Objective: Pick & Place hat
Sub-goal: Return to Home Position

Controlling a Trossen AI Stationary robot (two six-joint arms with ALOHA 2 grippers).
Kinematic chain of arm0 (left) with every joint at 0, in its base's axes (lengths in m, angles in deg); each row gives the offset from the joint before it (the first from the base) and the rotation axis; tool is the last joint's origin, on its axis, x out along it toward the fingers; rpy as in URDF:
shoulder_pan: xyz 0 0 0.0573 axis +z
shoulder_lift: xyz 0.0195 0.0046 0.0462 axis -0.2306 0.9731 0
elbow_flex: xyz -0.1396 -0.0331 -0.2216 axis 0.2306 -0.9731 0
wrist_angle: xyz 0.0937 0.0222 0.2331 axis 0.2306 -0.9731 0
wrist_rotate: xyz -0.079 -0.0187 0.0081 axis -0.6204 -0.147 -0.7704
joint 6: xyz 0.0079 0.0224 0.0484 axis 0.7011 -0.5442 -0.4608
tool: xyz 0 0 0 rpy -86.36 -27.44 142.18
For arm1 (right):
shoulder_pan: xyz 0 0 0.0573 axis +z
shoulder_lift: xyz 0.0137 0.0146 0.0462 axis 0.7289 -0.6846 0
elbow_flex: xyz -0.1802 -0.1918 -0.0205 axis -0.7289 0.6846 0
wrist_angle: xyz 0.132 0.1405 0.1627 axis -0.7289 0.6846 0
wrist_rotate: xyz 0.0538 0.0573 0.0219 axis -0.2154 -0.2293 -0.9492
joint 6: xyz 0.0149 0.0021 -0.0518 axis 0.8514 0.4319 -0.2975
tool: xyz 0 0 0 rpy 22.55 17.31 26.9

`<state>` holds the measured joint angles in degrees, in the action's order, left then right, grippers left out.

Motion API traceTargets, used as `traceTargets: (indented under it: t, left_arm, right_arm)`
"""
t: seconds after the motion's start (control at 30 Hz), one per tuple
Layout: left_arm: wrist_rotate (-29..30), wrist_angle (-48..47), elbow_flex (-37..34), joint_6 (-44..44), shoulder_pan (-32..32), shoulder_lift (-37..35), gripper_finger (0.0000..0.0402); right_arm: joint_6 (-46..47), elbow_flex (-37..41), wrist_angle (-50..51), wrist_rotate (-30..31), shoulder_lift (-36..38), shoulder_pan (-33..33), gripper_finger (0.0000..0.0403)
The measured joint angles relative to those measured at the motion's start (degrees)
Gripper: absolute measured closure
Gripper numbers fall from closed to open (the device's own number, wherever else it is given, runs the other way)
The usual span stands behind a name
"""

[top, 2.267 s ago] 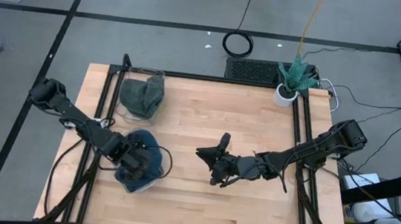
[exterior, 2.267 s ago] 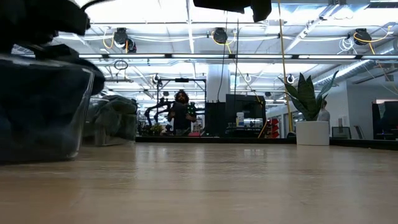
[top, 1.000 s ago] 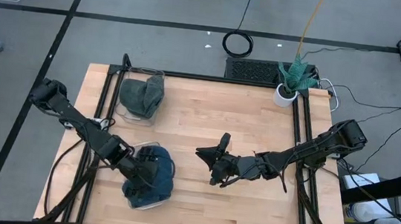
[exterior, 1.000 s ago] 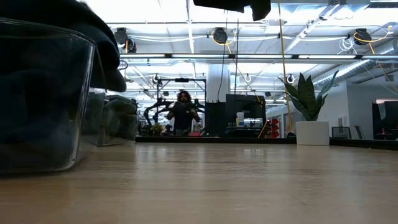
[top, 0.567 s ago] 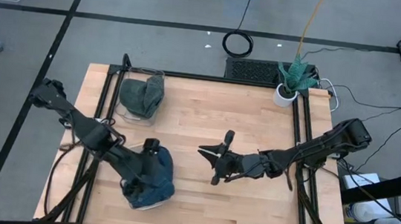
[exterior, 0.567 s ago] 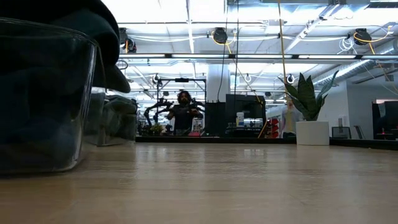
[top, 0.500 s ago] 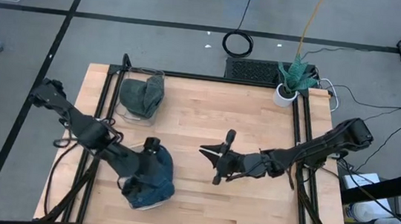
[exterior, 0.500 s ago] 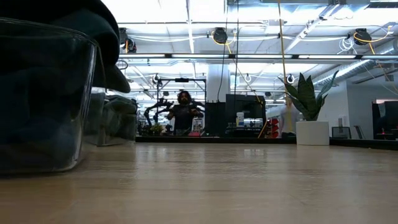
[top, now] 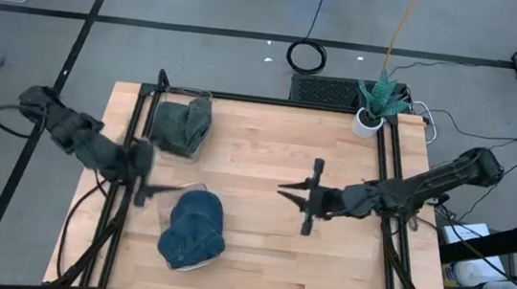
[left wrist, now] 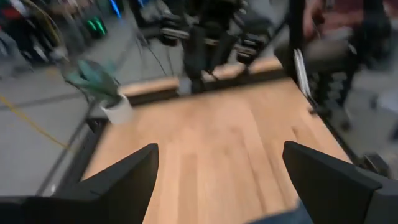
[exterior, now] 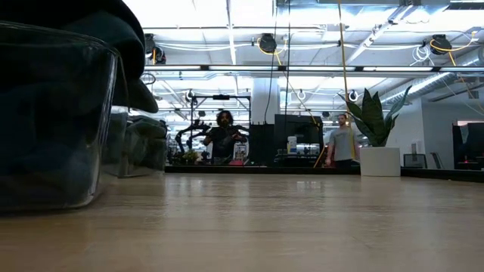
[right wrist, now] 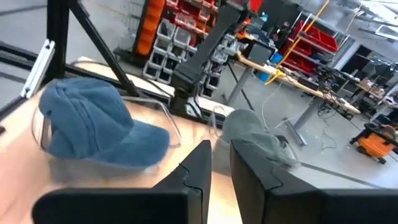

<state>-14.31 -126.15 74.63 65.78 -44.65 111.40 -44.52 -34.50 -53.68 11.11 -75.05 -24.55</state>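
Blue cap [top: 194, 224] lies in the clear bin [exterior: 76, 128] near the front edge of the desk [top: 265, 261]; placement judged complete. Left tool [left wrist: 219, 155] is spread wide, empty, beside the bin. Right tool [right wrist: 220, 152] is pinched together, empty, mid-desk. Homing outstanding.

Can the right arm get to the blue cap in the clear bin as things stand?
Probably yes. The right gripper points toward the blue cap, which lies uncovered in the clear bin; only bare table lies between them, and the left gripper is off at the table's left edge.
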Motion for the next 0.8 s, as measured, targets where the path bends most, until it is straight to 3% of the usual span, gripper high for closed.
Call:
traceTargets:
  t: [0.2, 0.4, 0.5, 0.63, 0.73, 0.8]
  left_arm:
    - [-0.66, 23.10, -27.72, -5.28, 5.80, -22.50, 0.0050]
    - [-2.42, 33.37, -48.61, -3.34, 12.42, -39.21, 0.0050]
    - [-5.97, 35.79, -54.65, -3.22, 14.89, -46.42, 0.0050]
    - [-7.07, 35.20, -59.06, -3.12, 17.14, -54.09, 0.0050]
    - [-8.25, 34.36, -60.17, -3.15, 18.19, -53.93, 0.0050]
    - [-8.84, 34.50, -60.02, -2.96, 18.85, -53.73, 0.0050]
  right_arm:
    - [-0.58, 0.00, 5.81, 0.16, 5.03, -0.28, 0.0355]
    - [-0.10, 0.94, 12.19, -0.06, 9.73, -0.78, 0.0355]
    - [1.43, 3.78, 10.04, -1.64, 13.39, -3.81, 0.0355]
    - [4.09, 10.65, 7.84, -11.70, 20.42, -9.60, 0.0356]
    - [5.95, 17.06, 3.21, -19.68, 26.32, -14.54, 0.0355]
    - [7.87, 21.09, 0.46, -21.66, 29.85, -17.47, 0.0355]
